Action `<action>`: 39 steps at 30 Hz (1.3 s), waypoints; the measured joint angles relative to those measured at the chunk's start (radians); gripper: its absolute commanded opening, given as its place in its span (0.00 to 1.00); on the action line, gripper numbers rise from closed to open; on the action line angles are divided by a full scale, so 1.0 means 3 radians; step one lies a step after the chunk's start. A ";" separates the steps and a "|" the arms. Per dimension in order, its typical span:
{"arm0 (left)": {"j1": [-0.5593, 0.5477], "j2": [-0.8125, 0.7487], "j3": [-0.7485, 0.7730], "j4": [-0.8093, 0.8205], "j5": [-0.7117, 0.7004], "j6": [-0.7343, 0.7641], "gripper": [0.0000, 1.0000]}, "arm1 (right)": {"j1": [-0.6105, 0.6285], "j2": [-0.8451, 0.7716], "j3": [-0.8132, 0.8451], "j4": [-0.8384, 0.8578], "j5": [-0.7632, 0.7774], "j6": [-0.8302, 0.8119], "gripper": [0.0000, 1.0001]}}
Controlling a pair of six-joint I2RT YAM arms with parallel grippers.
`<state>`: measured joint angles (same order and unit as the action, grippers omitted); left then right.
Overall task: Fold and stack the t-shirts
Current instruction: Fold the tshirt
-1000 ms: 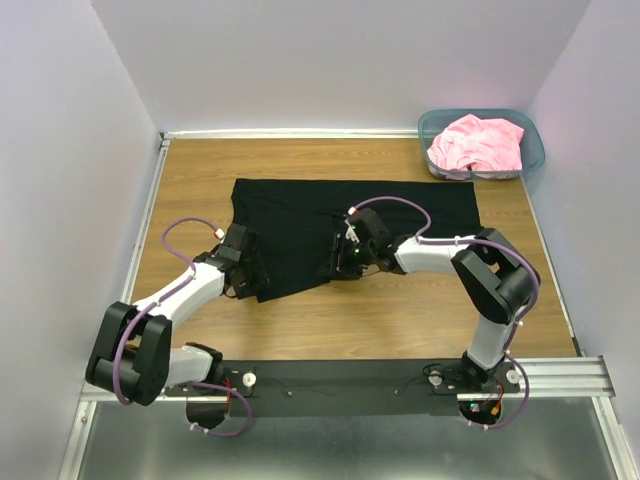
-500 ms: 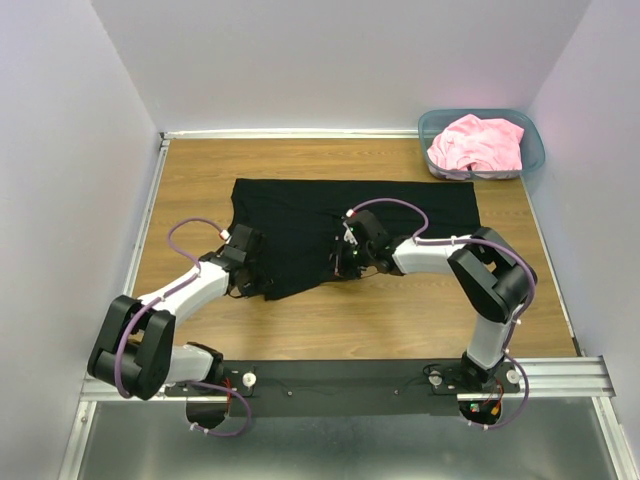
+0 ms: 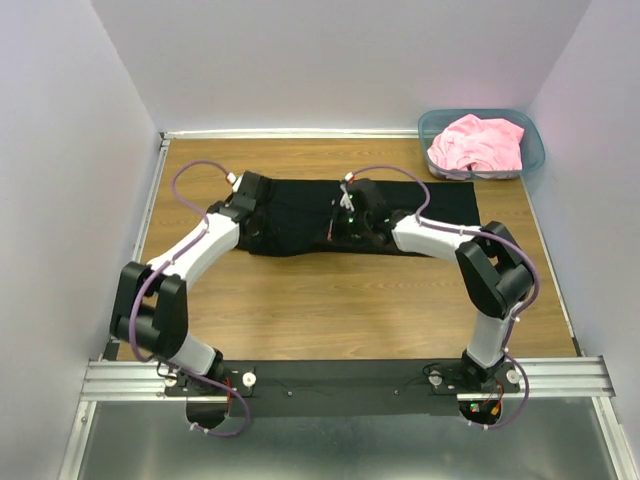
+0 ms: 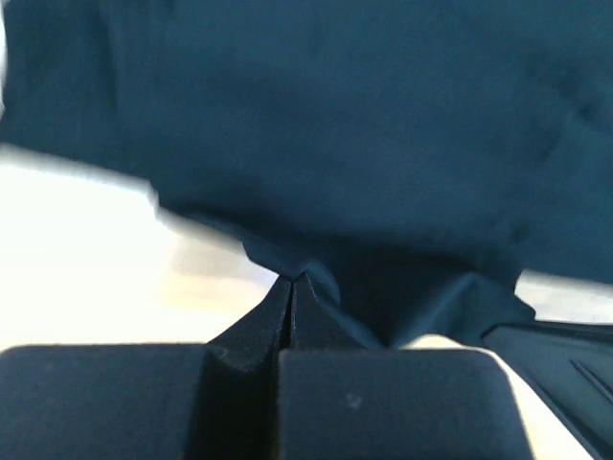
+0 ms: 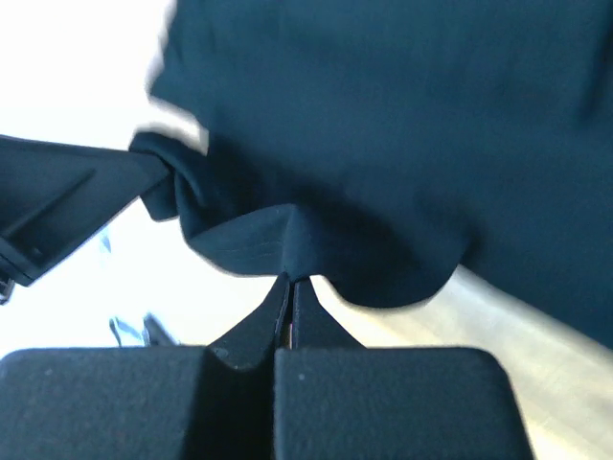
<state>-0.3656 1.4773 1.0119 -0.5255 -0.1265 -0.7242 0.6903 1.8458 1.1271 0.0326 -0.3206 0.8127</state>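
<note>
The black t-shirt (image 3: pixel 440 210) lies across the middle of the wooden table, its near edge lifted and doubled back over the rest. My left gripper (image 3: pixel 258 222) is shut on that edge at the left, where the cloth (image 4: pixel 364 125) bunches at the closed tips (image 4: pixel 292 278). My right gripper (image 3: pixel 345 228) is shut on the same edge near the shirt's middle, a fold of the fabric (image 5: pixel 383 125) pinched at its tips (image 5: pixel 290 278). The pink t-shirt (image 3: pixel 478 143) sits crumpled in the bin at the back right.
A teal plastic bin (image 3: pixel 534 150) stands in the back right corner against the wall. White walls close in the table (image 3: pixel 340 310) on the left, back and right. The arms' base rail (image 3: pixel 350 378) runs along the near edge.
Both grippers shut on the black shirt's near edge and moved toward the back wall with it. The shirt now covers a shorter strip of the table.
</note>
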 measured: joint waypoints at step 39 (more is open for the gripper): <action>0.0402 0.1822 0.1862 0.0617 0.0083 0.0556 0.00 | -0.0786 0.1345 0.1911 -0.0360 0.0117 -0.0894 0.04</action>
<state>-0.2451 2.0239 1.5703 -0.3405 -0.1017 -0.5575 0.4545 2.2494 1.7004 -0.0753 -0.2855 0.5446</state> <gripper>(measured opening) 0.009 0.039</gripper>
